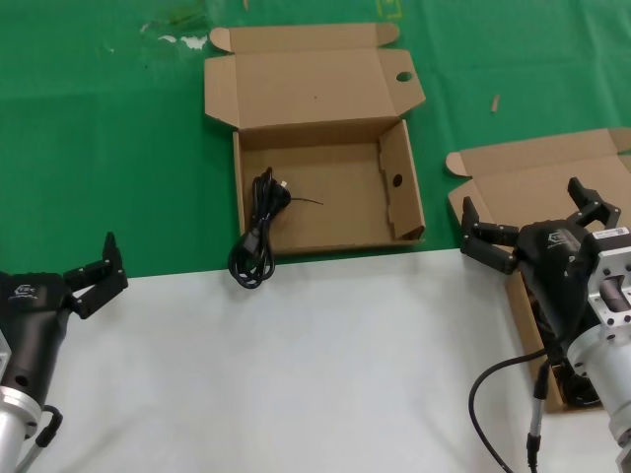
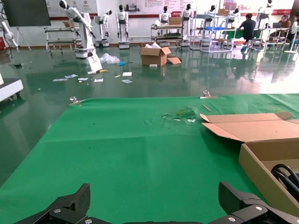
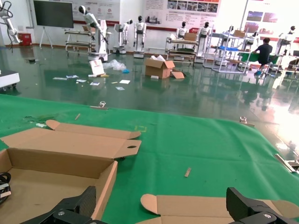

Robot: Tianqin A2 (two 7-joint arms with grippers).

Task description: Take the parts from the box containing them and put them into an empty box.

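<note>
The box (image 1: pixel 335 197) with round finger holes lies open at the middle, its lid folded back. One black cable bundle (image 1: pixel 258 232) hangs over its front wall near the left corner, half inside and half on the white table. The plain-lidded box (image 1: pixel 532 163) is at the right, its inside mostly hidden by my right arm. Above it my right gripper (image 1: pixel 527 209) is open and holds nothing. Open too, my left gripper (image 1: pixel 94 264) waits at the near left. The left wrist view shows the left gripper (image 2: pixel 156 200), the box wall (image 2: pixel 261 175) and the cable (image 2: pixel 286 176). The right wrist view shows the right gripper (image 3: pixel 163 201) over the plain lid (image 3: pixel 210 205).
Green mat (image 1: pixel 99 148) covers the far half of the table and white surface (image 1: pixel 296 374) the near half. A small scrap (image 1: pixel 495 102) lies on the mat between the boxes. White flecks (image 1: pixel 177 39) mark the far left.
</note>
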